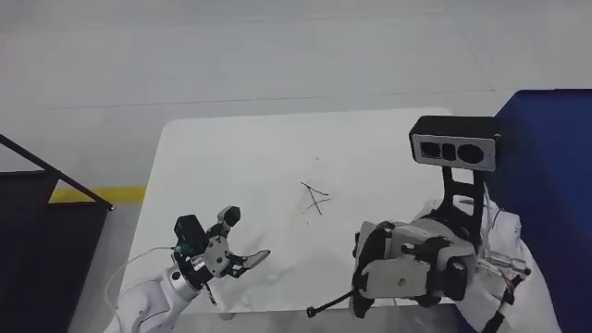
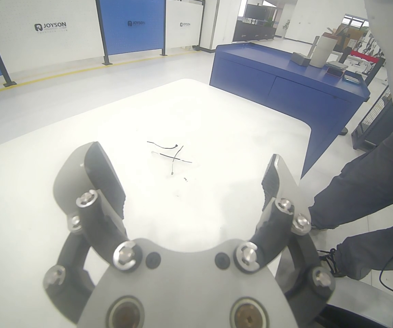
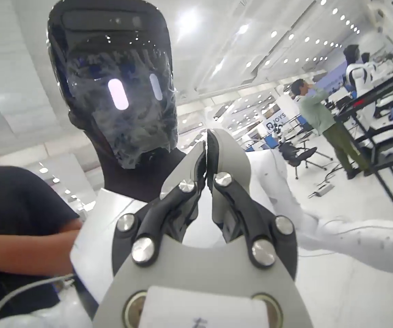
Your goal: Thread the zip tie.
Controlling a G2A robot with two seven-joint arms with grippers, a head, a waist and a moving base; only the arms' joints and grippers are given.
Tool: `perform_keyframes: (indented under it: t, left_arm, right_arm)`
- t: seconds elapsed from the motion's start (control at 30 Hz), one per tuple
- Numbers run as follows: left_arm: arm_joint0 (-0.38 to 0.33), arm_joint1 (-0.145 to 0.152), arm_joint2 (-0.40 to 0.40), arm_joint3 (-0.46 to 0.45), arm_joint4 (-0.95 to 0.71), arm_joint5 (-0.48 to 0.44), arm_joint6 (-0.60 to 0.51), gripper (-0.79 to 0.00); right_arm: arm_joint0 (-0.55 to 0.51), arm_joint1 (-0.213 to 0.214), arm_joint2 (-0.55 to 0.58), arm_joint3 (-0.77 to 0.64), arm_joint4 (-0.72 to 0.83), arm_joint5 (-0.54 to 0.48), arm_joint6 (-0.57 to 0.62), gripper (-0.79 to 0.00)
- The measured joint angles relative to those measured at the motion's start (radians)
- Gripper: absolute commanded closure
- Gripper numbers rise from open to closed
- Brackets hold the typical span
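the thin black plastic zip ties (image 2: 170, 154) lie crossed in a small loose heap on the white table (image 2: 46, 131), straight ahead of the left gripper (image 2: 183, 167) and well apart from it. that gripper's jaws stand wide with nothing between them. the right gripper (image 3: 206, 148) has its jaws pressed together, tip to tip; whether anything thin is pinched there i cannot tell.

the ties look very light, springy and slick, and they lie flat, so a pad may skate over one or drag its neighbours along. i judge the best hold is near one end of a single strip, where it crosses over another. that leaves the head or the tail free beyond the jaws for threading.

the top view shows a thin dark strand (image 1: 330, 302) jutting out beside the right jaws, while the right wrist view faces away from the table. the left wrist view separates about three strips, plus a tiny dark fleck (image 2: 185, 179) nearer the left jaws.
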Motion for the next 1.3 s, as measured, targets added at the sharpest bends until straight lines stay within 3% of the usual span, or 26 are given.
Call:
perform_keyframes:
  t: [0.2, 0.67, 0.77, 0.83, 0.9, 1.0, 1.1, 1.17, 1.3]
  left_arm:
    - [0.000, 0.000, 0.000, 0.000, 0.000, 0.000, 0.000, -0.785]
    - [0.000, 0.000, 0.000, 0.000, 0.000, 0.000, 0.000, -0.785]
    - [0.000, 0.000, 0.000, 0.000, 0.000, 0.000, 0.000, -0.785]
    - [0.000, 0.000, 0.000, 0.000, 0.000, 0.000, 0.000, -0.785]
    - [0.000, 0.000, 0.000, 0.000, 0.000, 0.000, 0.000, -0.785]
    - [0.000, 0.000, 0.000, 0.000, 0.000, 0.000, 0.000, -0.785]
    - [0.000, 0.000, 0.000, 0.000, 0.000, 0.000, 0.000, -0.785]
    - [0.000, 0.000, 0.000, 0.000, 0.000, 0.000, 0.000, -0.785]
    - [0.000, 0.000, 0.000, 0.000, 0.000, 0.000, 0.000, -0.785]
  right_arm:
    - [0.037, -0.014, -0.027, 0.028, -0.098, -0.120, -0.004, 0.000]
    - [0.043, -0.024, -0.045, 0.025, -0.085, -0.123, -0.018, 0.000]
    - [0.065, -0.029, 0.020, 0.002, -0.113, -0.232, -0.071, 0.000]
    - [0.070, -0.033, 0.045, -0.007, -0.227, -0.324, -0.088, 0.000]
    - [0.065, -0.036, 0.047, -0.001, -0.301, -0.353, -0.109, 0.000]
    - [0.051, -0.034, 0.037, 0.035, -0.319, -0.292, -0.110, 0.000]
    - [0.027, -0.029, 0.022, 0.074, -0.228, -0.112, -0.102, 0.000]
    - [0.013, -0.024, 0.049, 0.102, -0.154, -0.007, -0.083, 0.000]
    - [-0.033, -0.008, 0.163, 0.198, -0.074, 0.102, -0.001, 0.000]
